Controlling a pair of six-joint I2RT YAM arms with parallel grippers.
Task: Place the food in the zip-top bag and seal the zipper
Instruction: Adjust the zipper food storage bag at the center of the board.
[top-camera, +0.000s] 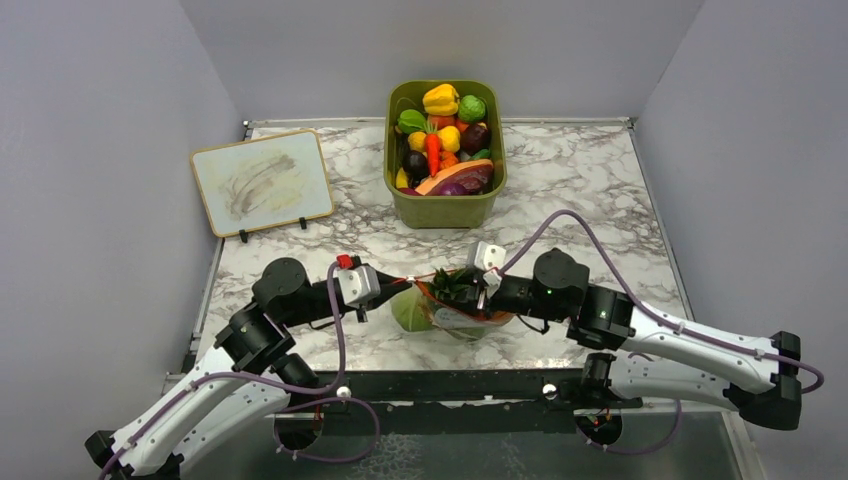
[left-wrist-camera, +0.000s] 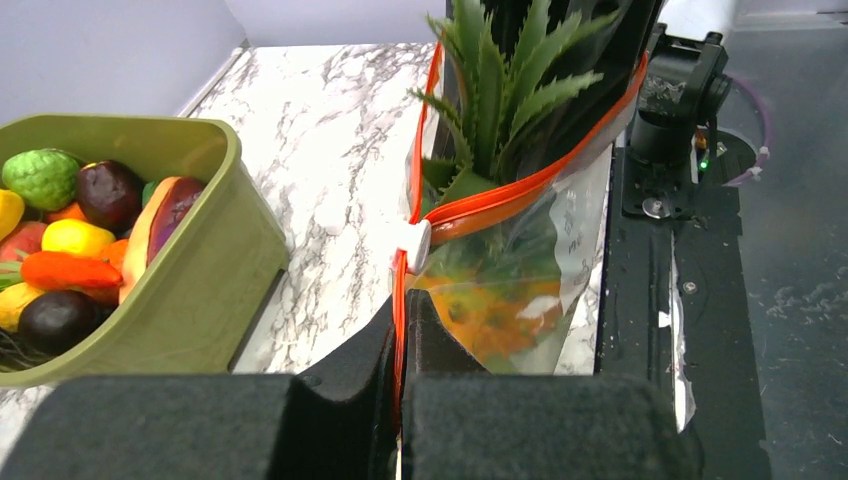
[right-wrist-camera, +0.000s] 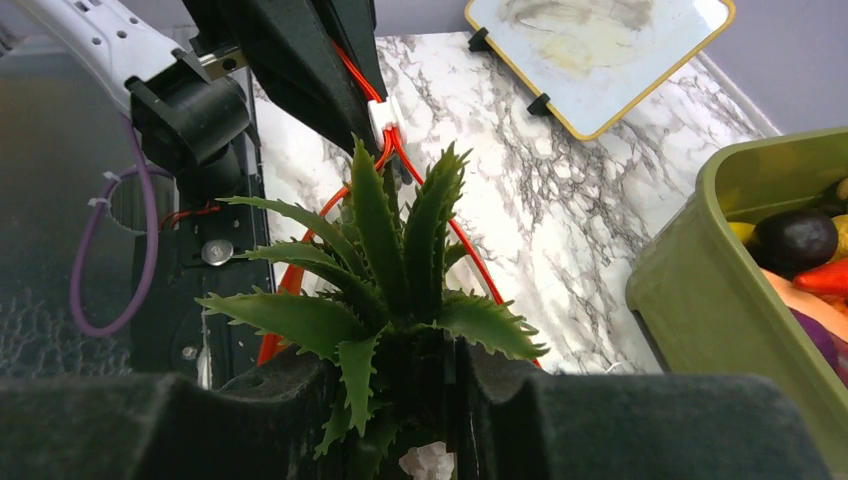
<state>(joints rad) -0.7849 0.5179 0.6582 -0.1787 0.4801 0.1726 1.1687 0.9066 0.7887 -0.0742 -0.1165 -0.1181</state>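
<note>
Left gripper (left-wrist-camera: 400, 340) is clenched on the zipper (left-wrist-camera: 520, 190) end of the zip-top bag (left-wrist-camera: 530, 300); right gripper (right-wrist-camera: 400, 385) grasps the orange fruit (right-wrist-camera: 390, 270) by its leaves, inside the open mouth; the zipper's long axis runs between both claws

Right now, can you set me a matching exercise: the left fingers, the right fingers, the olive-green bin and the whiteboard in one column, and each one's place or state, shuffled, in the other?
Column one
1. left fingers
2. right fingers
3. olive-green bin
4. whiteboard

Column two
A. at the far side, full of toy produce
B. closed on the green leafy top
C. left of the bin, smudged
D. pinched on the orange-red zipper strip

Pairs: 1-D, 2-B, 3-A, 4-C
</note>
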